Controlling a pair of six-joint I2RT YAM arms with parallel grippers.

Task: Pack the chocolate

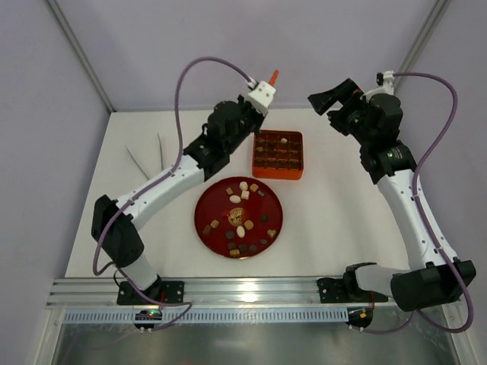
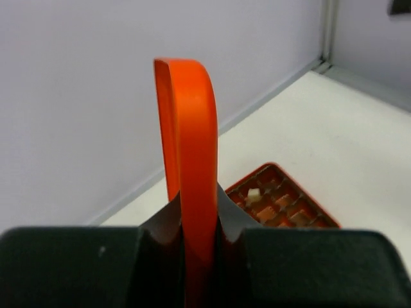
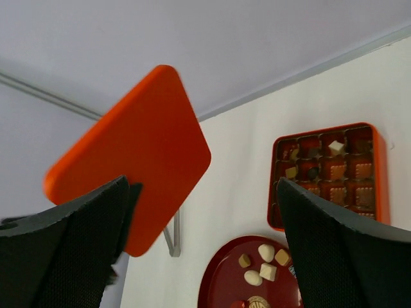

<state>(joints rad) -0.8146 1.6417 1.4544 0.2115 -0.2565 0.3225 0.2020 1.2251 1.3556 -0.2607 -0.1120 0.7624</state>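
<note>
Left fingers (image 2: 77, 269) pinch the orange lid (image 2: 189, 160) upright, arm raised near the box (image 2: 282, 199); right fingers (image 3: 70, 244) spread wide.

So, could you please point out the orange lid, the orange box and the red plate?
orange lid (image 3: 141, 151), right wrist view, centre of its flat face.
orange box (image 1: 278, 176), top view, its near wall.
red plate (image 1: 200, 209), top view, bare left rim.

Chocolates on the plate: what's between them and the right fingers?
The orange box sits between the right fingers and the chocolates, shown in the top view.
</note>
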